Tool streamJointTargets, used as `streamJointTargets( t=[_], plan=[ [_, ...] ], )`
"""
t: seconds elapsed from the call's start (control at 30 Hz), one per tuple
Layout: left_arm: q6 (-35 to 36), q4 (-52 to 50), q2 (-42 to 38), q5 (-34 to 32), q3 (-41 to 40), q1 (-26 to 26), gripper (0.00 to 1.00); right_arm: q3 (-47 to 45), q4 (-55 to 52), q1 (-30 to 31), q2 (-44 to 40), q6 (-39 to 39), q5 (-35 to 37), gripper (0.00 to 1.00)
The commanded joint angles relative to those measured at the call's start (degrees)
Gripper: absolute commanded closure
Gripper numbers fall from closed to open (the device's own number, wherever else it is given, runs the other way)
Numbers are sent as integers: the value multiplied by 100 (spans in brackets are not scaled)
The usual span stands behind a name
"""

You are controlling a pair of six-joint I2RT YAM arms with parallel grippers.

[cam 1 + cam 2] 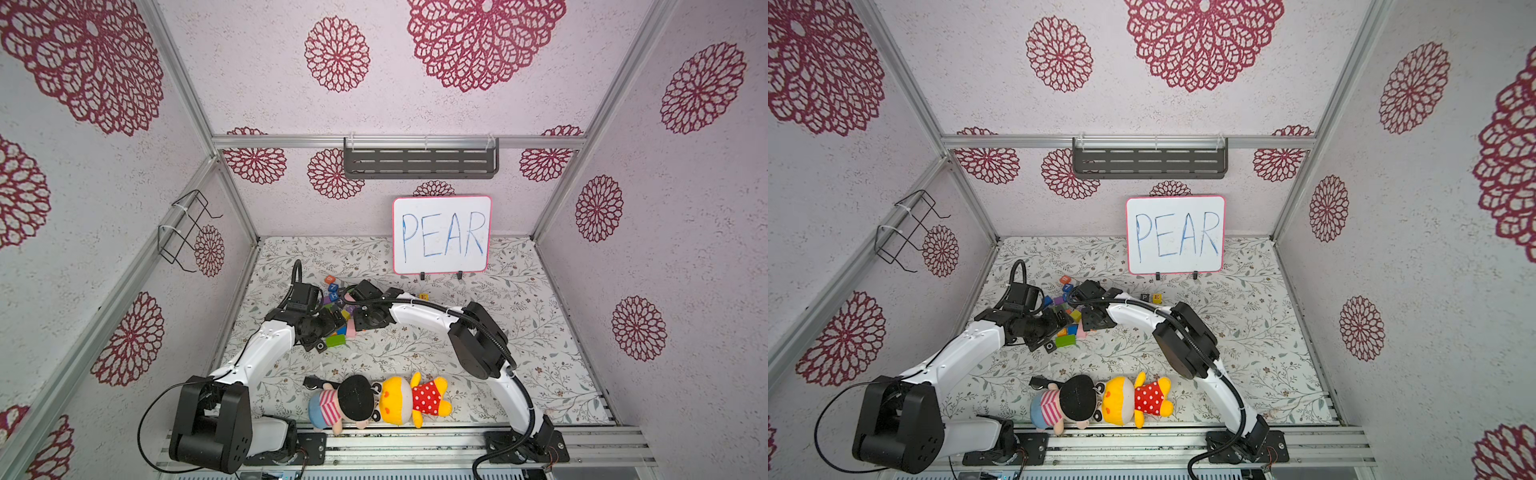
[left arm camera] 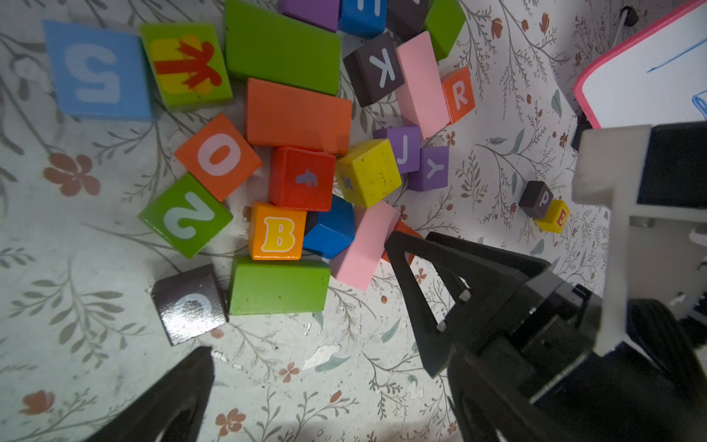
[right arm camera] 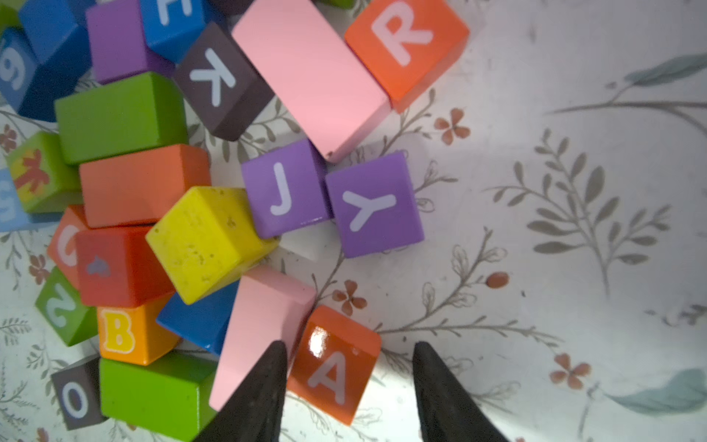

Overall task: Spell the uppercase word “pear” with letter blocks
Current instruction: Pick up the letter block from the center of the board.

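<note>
Letter blocks [image 1: 1073,316] are heaped left of centre on the table [image 1: 519,332] in both top views, below the whiteboard [image 1: 441,235], where PEAR is written as the model. The left tool [image 2: 325,390] is held wide and empty. The right tool [image 3: 350,346] is set partly open astride the A block [image 3: 336,367], with one finger not touching it. A is judged the next letter, since the P block [image 1: 1145,297] and E block [image 1: 1157,297] are already placed together under the board. The R block [image 3: 405,42] is not yet taken.
</note>
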Motion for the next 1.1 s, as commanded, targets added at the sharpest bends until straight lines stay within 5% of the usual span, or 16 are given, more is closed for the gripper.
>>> streamJointTargets(
  t=[0.0,1.07],
  plan=[
    [35,144,-95,62,-95,52,2,158,-406,44,58,-126,276,47],
    [-18,322,-73,150,-197,72,2,835,-431,186,546,-113,62,71]
  ],
)
